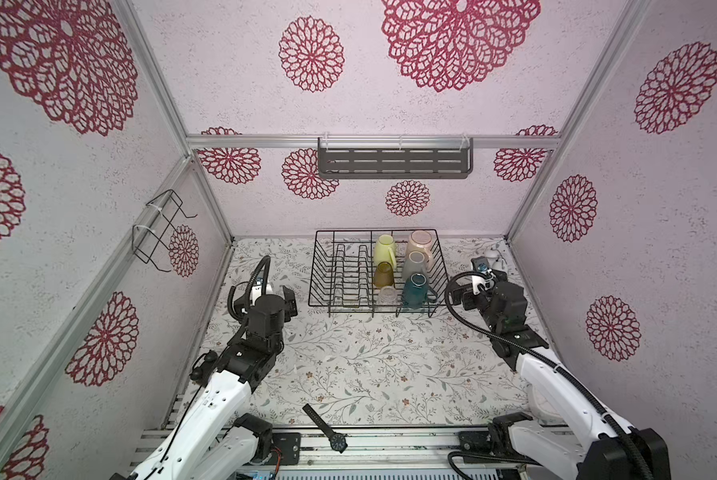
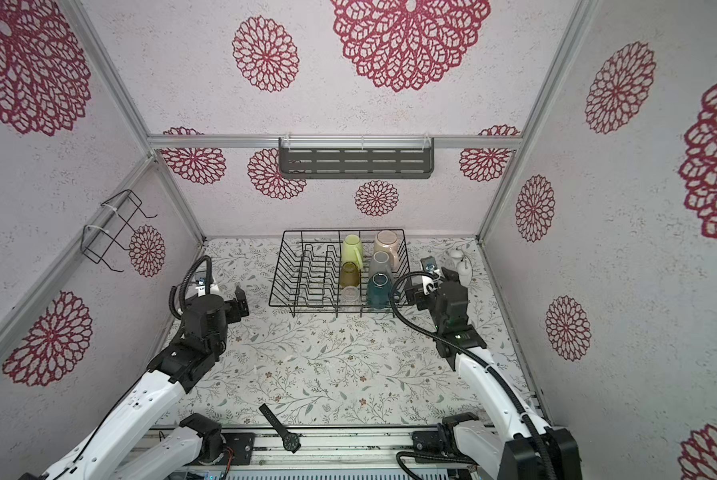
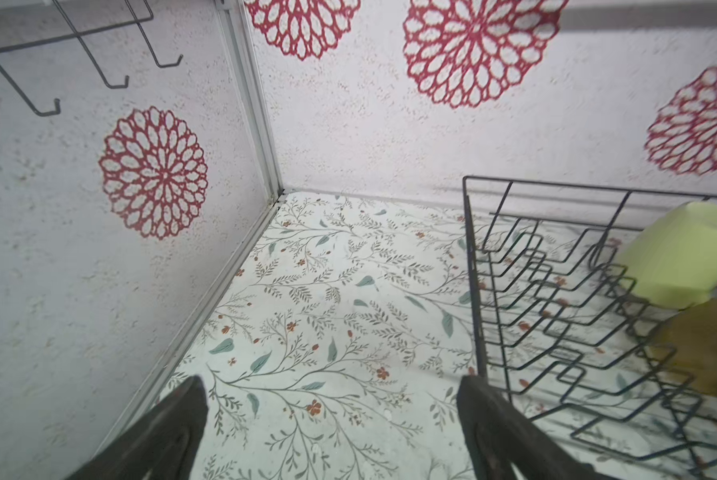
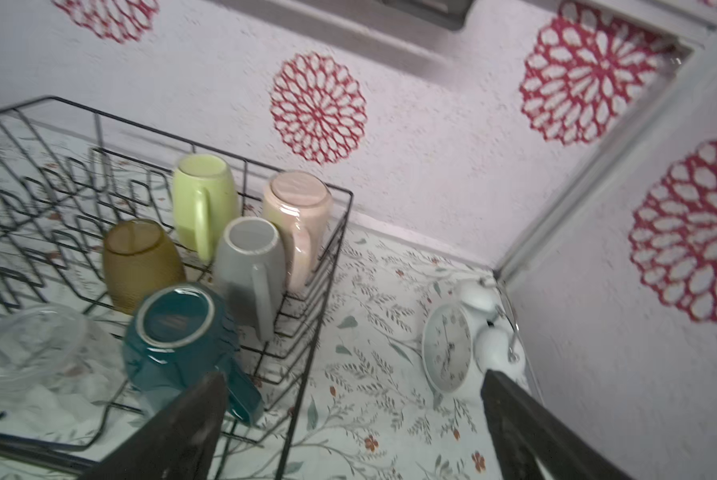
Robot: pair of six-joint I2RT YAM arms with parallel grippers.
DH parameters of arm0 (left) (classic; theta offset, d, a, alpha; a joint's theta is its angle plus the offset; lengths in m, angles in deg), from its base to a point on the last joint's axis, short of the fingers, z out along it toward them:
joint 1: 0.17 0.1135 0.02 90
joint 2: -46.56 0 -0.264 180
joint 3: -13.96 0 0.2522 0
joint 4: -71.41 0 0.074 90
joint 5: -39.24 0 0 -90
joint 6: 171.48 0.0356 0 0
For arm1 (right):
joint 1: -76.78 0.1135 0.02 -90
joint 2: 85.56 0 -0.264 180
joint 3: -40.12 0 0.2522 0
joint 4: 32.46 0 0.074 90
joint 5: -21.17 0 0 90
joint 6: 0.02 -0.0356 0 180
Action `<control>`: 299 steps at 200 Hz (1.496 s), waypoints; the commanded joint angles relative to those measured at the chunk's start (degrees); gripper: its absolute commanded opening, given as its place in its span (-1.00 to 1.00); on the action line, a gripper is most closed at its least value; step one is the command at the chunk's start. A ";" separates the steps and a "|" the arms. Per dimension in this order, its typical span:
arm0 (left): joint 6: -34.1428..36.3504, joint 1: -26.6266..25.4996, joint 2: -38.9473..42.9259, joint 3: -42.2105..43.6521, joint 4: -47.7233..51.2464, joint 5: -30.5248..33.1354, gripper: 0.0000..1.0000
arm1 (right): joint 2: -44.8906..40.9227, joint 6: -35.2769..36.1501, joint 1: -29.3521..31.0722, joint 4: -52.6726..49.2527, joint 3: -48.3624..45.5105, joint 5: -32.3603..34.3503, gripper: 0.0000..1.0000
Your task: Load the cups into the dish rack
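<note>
Looks done to me: pale yellow-green mug (image 4: 205, 199), tall pink mug (image 4: 298, 208), grey mug (image 4: 248, 257), dark teal mug (image 4: 174, 332), amber glass tumbler (image 4: 140, 262) and small clear glass (image 4: 28, 349) all sit in the black wire dish rack (image 1: 340, 270). Left gripper (image 3: 331, 379) and right gripper (image 4: 353, 374) both gape wide, empty. I'd just back the right one away from the rack.

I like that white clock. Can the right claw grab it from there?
Probably yes: the right claw is open and empty, and the clock sits close in front of it with nothing between them.
</note>
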 commanded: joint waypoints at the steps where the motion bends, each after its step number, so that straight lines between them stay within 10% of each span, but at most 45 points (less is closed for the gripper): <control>1: 7.39 3.39 -2.79 3.81 -9.54 2.08 0.95 | -1.13 -7.12 -3.55 15.17 -7.04 6.51 0.97; 33: 9.26 11.34 -9.03 7.56 -17.53 -9.65 0.95 | 2.61 -18.13 -11.19 30.59 -18.79 5.45 0.97; 127: 8.76 20.31 -23.24 16.18 -47.43 -26.30 0.95 | 29.95 -15.04 -13.85 64.97 -25.50 1.68 0.97; 226: 9.27 24.13 -38.29 20.39 -74.47 -28.42 0.95 | 28.25 -13.68 -11.67 50.02 -18.96 5.91 0.98; 299: 6.51 28.81 -37.44 14.34 -60.90 -37.27 0.95 | 28.38 -13.22 -10.91 49.69 -18.65 7.08 0.98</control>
